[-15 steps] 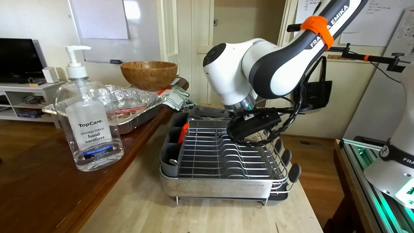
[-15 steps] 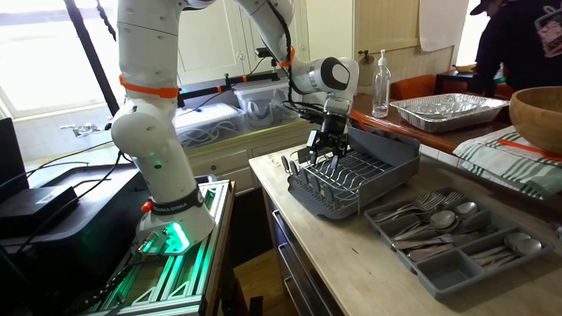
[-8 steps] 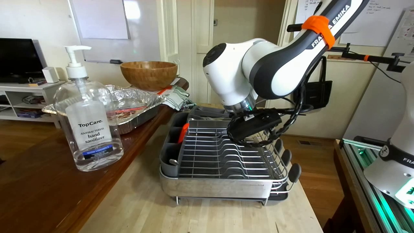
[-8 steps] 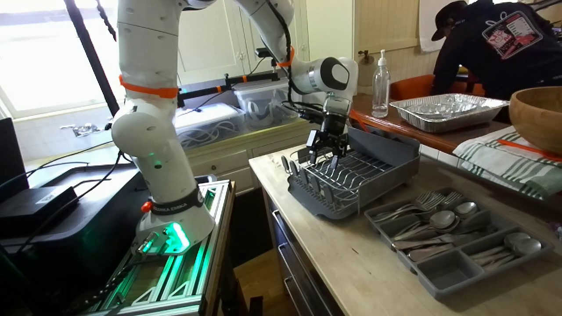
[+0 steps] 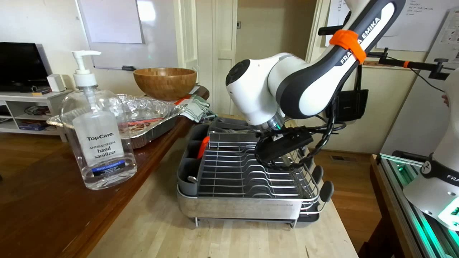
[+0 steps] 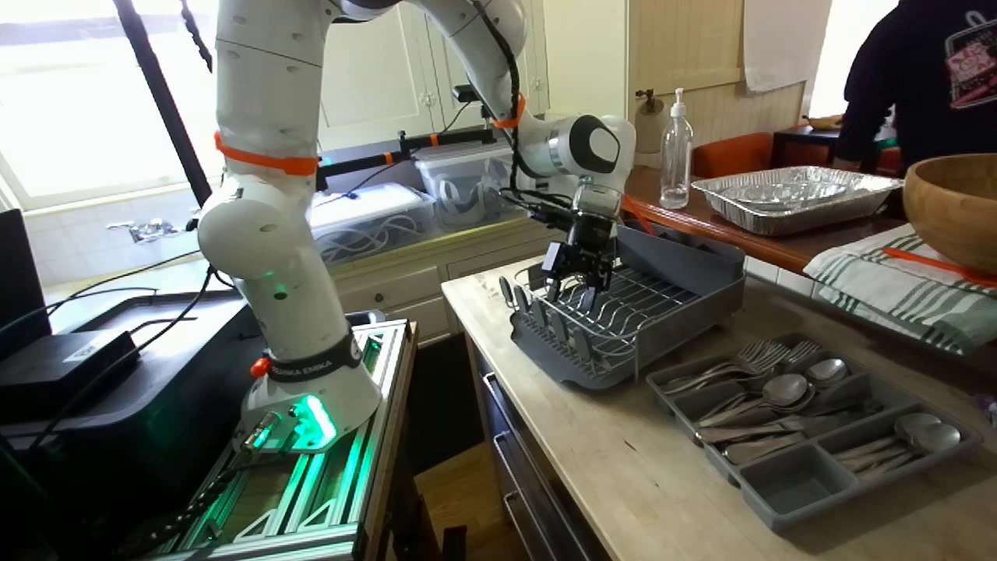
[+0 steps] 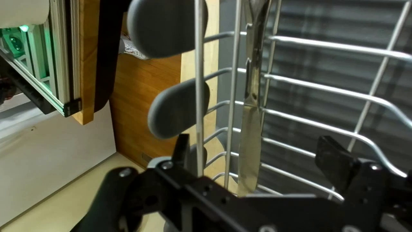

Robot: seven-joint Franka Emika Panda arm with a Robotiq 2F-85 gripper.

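My gripper (image 6: 571, 296) hangs tilted over the handle side of the dish rack (image 6: 689, 319), its fingers wide apart and nothing held. Below it in the wrist view, a metal knife (image 7: 252, 106) lies lengthwise on the rack's wires, near the wire rim. One finger (image 7: 182, 146) appears beside that rim, the opposite finger (image 7: 336, 158) over the wires, with the knife between them in the picture. How much height separates fingertips and knife I cannot tell. In an exterior view the black wrist housing hides the fingers above the rack (image 5: 240, 208).
A gray cutlery tray (image 6: 794, 479) with forks, spoons and knives sits beside the rack. On the wooden table stand a sanitizer bottle (image 5: 102, 143), a foil pan (image 6: 798, 195) and a wooden bowl (image 5: 165, 83). Gray knobs (image 7: 178, 108) stick out along the rack's edge.
Over the last half second my arm has come down slightly toward the rack, the jaws staying wide. A person at the back leaned into view and has moved back toward the edge.
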